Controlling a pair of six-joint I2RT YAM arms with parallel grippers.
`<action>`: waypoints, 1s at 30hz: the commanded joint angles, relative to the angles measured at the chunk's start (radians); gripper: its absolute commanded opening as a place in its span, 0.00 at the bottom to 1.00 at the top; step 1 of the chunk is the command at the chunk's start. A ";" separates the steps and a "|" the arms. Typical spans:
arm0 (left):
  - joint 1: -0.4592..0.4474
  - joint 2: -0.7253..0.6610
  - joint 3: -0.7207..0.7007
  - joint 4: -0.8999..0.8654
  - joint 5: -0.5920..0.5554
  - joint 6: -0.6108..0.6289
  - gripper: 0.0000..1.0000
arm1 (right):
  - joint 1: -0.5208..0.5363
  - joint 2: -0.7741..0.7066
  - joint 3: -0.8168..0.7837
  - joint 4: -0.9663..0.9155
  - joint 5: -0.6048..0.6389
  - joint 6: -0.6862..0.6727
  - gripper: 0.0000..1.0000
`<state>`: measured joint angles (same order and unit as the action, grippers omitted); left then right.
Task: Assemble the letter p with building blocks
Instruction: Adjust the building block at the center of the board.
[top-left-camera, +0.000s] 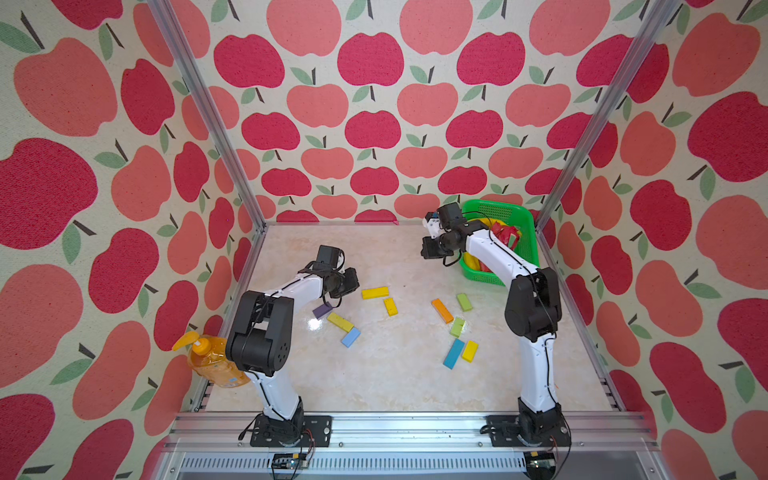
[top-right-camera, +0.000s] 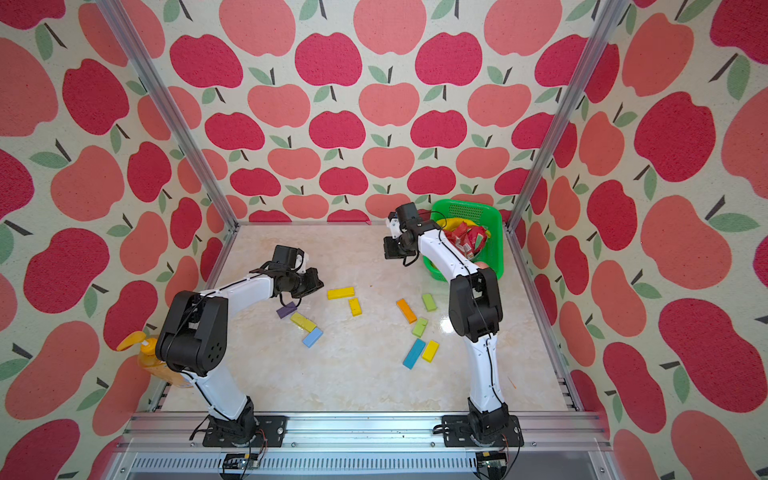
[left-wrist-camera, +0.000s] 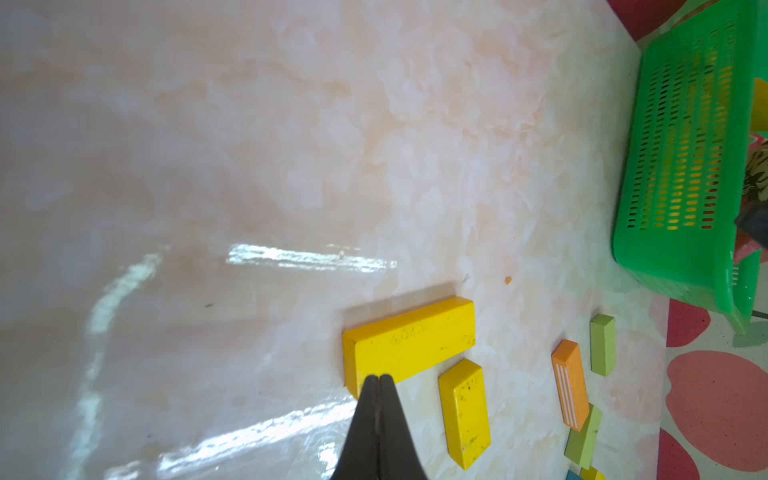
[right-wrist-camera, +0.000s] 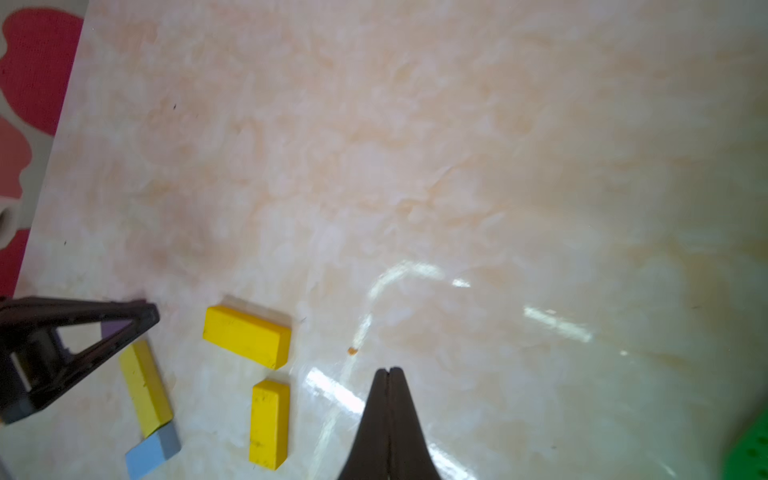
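Across the glossy table (top-left-camera: 399, 382), ten blocks (top-left-camera: 390, 306) lie loose in two groups just below mid-frame in both top views, with no letter p yet formed. Left of centre sit a long yellow block (top-left-camera: 375, 292), a purple block (top-left-camera: 322, 310) and a light-blue block (top-left-camera: 350, 337); right of centre, an orange block (top-left-camera: 442, 310) leads the green, blue and yellow ones. The left gripper (left-wrist-camera: 377, 376) hangs by the purple block, fingers pressed together and empty. The right gripper (right-wrist-camera: 388, 370), likewise closed on nothing, hangs beside the basket (top-left-camera: 519, 216) at upper right. The blocks look light, rigid and smooth-painted, likely to skid on the slick surface; a pinch across the narrow sides at mid-length seems surest.
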<state>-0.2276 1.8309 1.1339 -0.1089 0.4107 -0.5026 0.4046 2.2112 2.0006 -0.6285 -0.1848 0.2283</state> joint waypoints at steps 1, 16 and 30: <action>-0.016 0.169 0.140 0.129 0.042 0.014 0.17 | -0.018 0.160 0.103 0.061 0.064 -0.006 0.00; 0.003 0.342 0.118 0.314 0.040 -0.208 0.36 | 0.020 0.269 0.161 0.036 -0.102 0.073 0.00; 0.045 0.151 -0.129 0.296 0.066 -0.213 0.34 | 0.108 0.136 -0.074 0.134 -0.063 0.142 0.00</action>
<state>-0.1829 1.9965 1.0462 0.2695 0.4900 -0.7174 0.5022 2.3959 1.9392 -0.5217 -0.2634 0.3439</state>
